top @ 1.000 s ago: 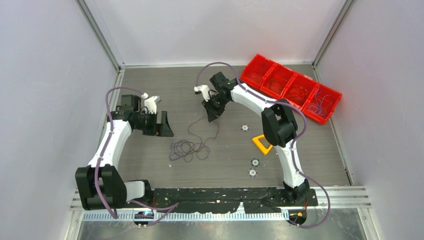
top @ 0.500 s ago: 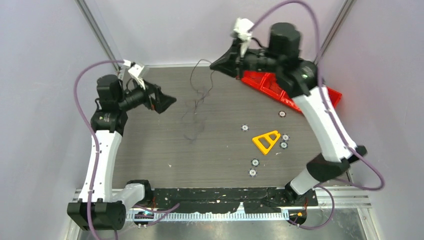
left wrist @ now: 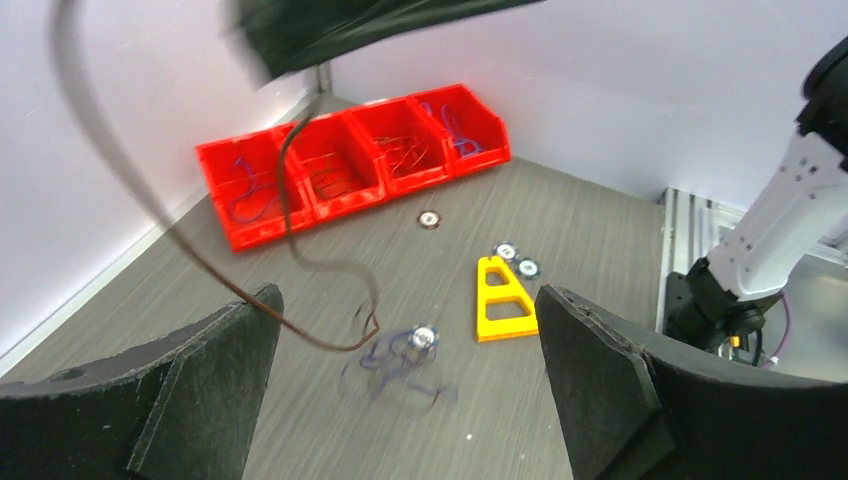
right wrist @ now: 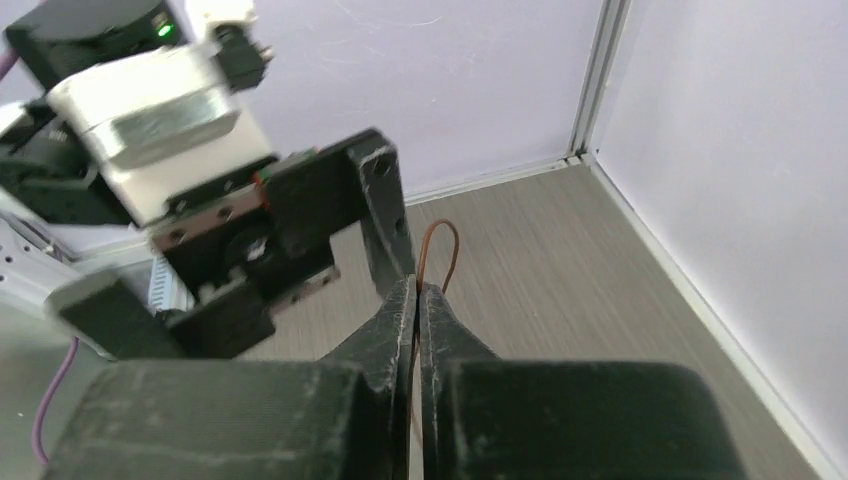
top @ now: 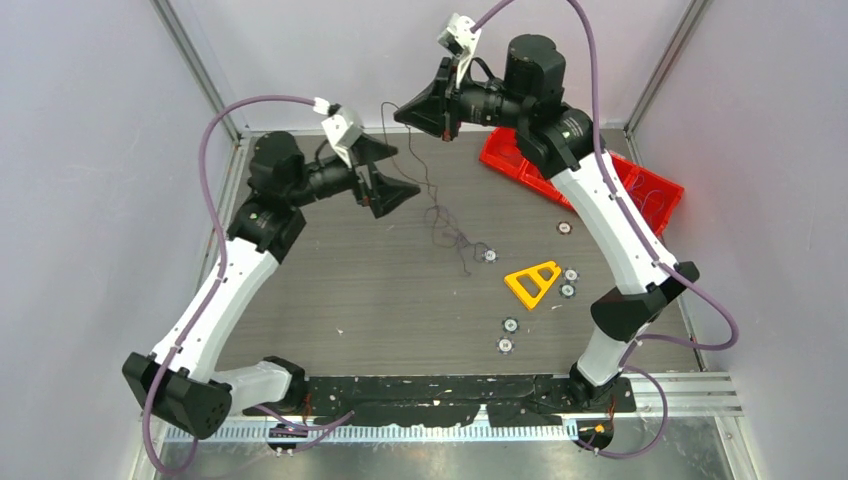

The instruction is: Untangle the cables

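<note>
The cables are thin wires. A brown cable point(right wrist: 440, 250) is pinched in my right gripper point(right wrist: 417, 290), which is shut and raised high near the back wall point(top: 405, 112). From there it hangs down to a small clump of blue and dark cables point(top: 452, 237) point(left wrist: 400, 360) low over the table beside a round disc. My left gripper point(top: 392, 172) point(left wrist: 408, 300) is open wide, at the hanging strand. The brown cable point(left wrist: 300, 260) crosses in front of its left finger point(left wrist: 200, 380); a loop of it hangs between the jaws.
A red bin row point(top: 640, 205) point(left wrist: 350, 160) holding loose wires stands at the back right, partly behind the right arm. A yellow triangle frame point(top: 533, 283) point(left wrist: 500, 295) and several small round discs point(top: 509, 325) lie right of centre. Walls close in on three sides.
My right gripper rose from table height to the back, lifting the brown cable and dragging the clump rightward. The left gripper opened fully, rose and swung right toward the hanging strand.
</note>
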`<state>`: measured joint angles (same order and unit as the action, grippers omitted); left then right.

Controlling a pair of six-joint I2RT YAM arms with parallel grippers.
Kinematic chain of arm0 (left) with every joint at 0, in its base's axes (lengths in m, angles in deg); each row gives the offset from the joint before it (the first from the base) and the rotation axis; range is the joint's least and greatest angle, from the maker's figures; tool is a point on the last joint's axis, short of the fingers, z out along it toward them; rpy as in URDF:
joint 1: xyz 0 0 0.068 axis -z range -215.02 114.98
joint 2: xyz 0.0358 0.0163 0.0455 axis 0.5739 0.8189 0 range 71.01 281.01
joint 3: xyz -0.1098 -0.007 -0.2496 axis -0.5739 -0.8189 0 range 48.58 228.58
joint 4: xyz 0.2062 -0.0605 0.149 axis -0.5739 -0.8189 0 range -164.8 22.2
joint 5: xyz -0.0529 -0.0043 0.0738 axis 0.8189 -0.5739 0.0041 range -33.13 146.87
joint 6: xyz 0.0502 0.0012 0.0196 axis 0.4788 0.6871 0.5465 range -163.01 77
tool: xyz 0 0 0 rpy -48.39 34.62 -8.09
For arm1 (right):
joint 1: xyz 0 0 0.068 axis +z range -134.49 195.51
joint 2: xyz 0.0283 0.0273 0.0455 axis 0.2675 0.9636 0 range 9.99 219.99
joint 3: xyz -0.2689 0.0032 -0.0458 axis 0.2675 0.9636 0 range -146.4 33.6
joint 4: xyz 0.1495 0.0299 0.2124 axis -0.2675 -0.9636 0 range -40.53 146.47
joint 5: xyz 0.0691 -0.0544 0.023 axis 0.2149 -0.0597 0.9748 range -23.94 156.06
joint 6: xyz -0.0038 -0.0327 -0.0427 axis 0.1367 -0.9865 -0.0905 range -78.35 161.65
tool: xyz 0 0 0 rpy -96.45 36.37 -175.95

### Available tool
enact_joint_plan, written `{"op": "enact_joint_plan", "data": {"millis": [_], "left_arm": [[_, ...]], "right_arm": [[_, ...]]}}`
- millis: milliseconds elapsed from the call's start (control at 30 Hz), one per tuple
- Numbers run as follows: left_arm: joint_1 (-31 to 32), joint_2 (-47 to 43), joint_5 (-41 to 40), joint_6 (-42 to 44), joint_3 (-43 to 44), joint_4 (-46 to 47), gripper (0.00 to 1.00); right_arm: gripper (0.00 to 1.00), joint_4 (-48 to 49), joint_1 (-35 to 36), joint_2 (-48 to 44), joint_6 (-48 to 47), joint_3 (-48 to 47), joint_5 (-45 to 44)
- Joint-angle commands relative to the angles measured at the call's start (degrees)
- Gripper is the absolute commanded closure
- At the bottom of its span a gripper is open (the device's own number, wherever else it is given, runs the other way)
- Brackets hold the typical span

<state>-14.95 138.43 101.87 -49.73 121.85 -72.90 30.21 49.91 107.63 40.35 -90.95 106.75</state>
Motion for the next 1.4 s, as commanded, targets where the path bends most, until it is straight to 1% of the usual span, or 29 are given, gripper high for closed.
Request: {"op": "enact_joint_plan", "data": {"millis": [0,100,133,233,267,333,433,500,567,667,700,733,767,867,933,1000,1067,1133,1200,1267,1300,1367], "left_arm": [[6.81,1.44,-8.05,-3.89,0.03,12.06,0.0],[9.87,3.74,-16.4,-2.86,-0.73,12.24,0.01],[10.45,4.41,-18.7,-2.45,-1.52,12.58,0.03],[10.44,5.77,-23.18,-0.33,-5.55,11.02,0.25],[10.15,5.34,-25.02,0.83,-8.23,11.03,0.31],[8.83,3.92,-25.54,2.48,-14.91,13.09,0.38],[6.64,1.99,-24.41,4.14,-24.32,13.43,0.4],[5.26,0.78,-22.92,5.32,-28.63,13.54,0.42],[4.25,-0.17,-22.23,7.26,-31.44,12.89,0.43],[2.03,-0.3,-21.75,10.35,-32.82,10.26,0.46],[1.01,-0.18,-21.41,10.75,-32.84,9.02,0.46],[-0.16,-0.1,-20.53,10.93,-32.78,7.99,0.44],[-1.64,-0.34,-19.31,11.33,-32.73,6.57,0.38],[-2.67,-4.26,-15.68,14.16,-33.07,3.35,0.12],[-2.67,-9.03,-13.99,15.11,-33.67,2.91,0.01],[-2.67,-13.29,-13.23,13.86,-32.78,1.83,0.01],[-2.67,-15.98,-12.35,12.19,-28.45,-1.16,0.0],[-2.62,-17.17,-11.73,8.54,-24.35,-2.87,0.0],[-2.55,-16.86,-10.61,2.38,-20.58,-2.98,0.01],[-2.46,-15.66,-7.48,-2.86,-17.36,-2.58,0.0],[-2.19,-14.88,-6.73,-4.57,-16.13,-1.43,0.0],[-1.8,-12.94,-7.77,-8.55,-14.94,3.06,0.01]], "right_arm": [[0.95,5.07,0.27,-1.75,6.92,-5.68,-0.7],[0.95,9.88,0.39,-2.59,10.44,-5.95,-0.93],[0.95,10.91,0.47,-2.7,12.22,-6.42,-1.39],[0.95,14.41,0.58,-2.76,14.97,-8.93,-3.54],[0.95,15.45,0.59,-2.74,15.84,-10.51,-4.09],[0.95,16.96,0.57,-2.69,17.23,-12.67,-6.16],[0.95,18.48,0.59,-2.64,18.36,-15.55,-9.68],[0.95,19.43,0.59,-2.78,19.02,-16.4,-11.54],[0.95,20.46,0.59,-2.96,19.4,-16.81,-12.8],[0.95,21.26,0.51,-2.92,19.28,-17.67,-13.61],[0.95,21.3,0.44,-2.95,19.15,-17.86,-13.9],[0.95,21.35,0.43,-3.02,19.1,-17.89,-13.93],[0.94,21.3,0.42,-3.05,18.87,-17.87,-13.85],[0.95,20.7,0.41,-3.8,17.76,-16.63,-13.48],[0.95,20.12,0.41,-4.74,16.62,-14.73,-13.17],[0.95,19.44,0.43,-5.97,15.06,-12.04,-12.48],[0.95,18.82,0.43,-7.48,13.35,-7.44,-11.91],[0.95,18.56,0.4,-9.27,12.13,-3.45,-11.57],[0.95,18.53,0.35,-11.04,10.93,0.35,-10.6],[0.95,18.64,0.4,-12.27,10.92,3.69,-9.52],[0.95,18.84,0.45,-12.76,11.03,4.62,-9.1],[0.95,19.52,0.49,-13.12,11.87,6.91,-7.48]]}}
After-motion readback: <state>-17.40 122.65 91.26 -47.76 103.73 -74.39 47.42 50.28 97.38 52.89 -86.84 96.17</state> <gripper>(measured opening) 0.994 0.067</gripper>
